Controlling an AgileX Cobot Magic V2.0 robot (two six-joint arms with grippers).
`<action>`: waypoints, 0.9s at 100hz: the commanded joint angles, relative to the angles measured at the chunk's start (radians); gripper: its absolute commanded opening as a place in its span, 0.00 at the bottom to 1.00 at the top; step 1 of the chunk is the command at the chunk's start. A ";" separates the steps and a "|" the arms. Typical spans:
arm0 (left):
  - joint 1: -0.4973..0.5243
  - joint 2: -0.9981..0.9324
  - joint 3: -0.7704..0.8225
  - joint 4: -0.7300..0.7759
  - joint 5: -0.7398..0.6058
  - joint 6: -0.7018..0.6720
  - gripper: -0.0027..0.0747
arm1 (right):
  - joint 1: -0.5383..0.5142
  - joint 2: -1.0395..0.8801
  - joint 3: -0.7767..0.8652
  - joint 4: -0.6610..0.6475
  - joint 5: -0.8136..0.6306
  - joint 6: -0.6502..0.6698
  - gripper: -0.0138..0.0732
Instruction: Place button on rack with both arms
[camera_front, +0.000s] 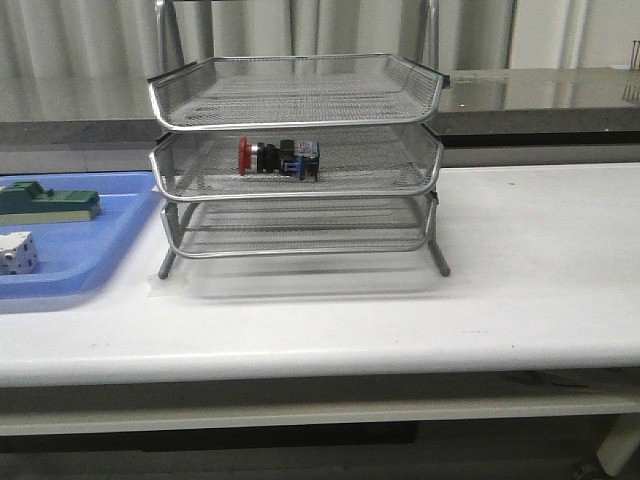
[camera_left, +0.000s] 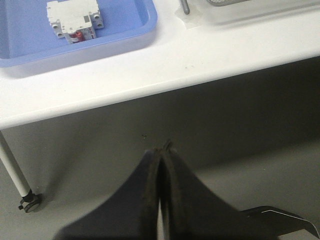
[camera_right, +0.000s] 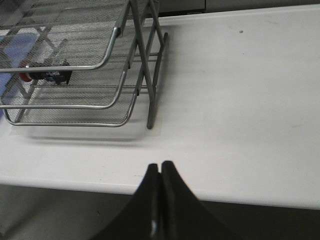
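Observation:
The button (camera_front: 280, 158), red cap to the left and blue block to the right, lies on its side in the middle tray of the silver wire rack (camera_front: 300, 100). In the right wrist view it shows through the mesh (camera_right: 46, 74) of the rack (camera_right: 125, 95). Neither arm appears in the front view. My left gripper (camera_left: 161, 148) is shut with nothing in it, hanging off the table's front edge over the floor. My right gripper (camera_right: 161, 165) is also shut and empty, at the table's front edge, well clear of the rack.
A blue plastic tray (camera_front: 100, 260) lies left of the rack, holding a green block (camera_front: 45, 202) and a white cube (camera_front: 17, 252). The left wrist view shows a white part (camera_left: 75, 21) in that tray (camera_left: 130, 35), and a rack foot (camera_left: 186, 7).

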 joint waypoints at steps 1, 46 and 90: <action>0.003 0.006 -0.025 -0.015 -0.054 -0.010 0.01 | -0.006 -0.005 -0.026 -0.002 -0.058 -0.010 0.04; 0.003 0.006 -0.025 -0.015 -0.054 -0.010 0.01 | -0.006 -0.055 0.045 -0.070 -0.173 -0.009 0.04; 0.003 0.006 -0.025 -0.015 -0.054 -0.010 0.01 | -0.006 -0.415 0.380 -0.234 -0.423 0.080 0.04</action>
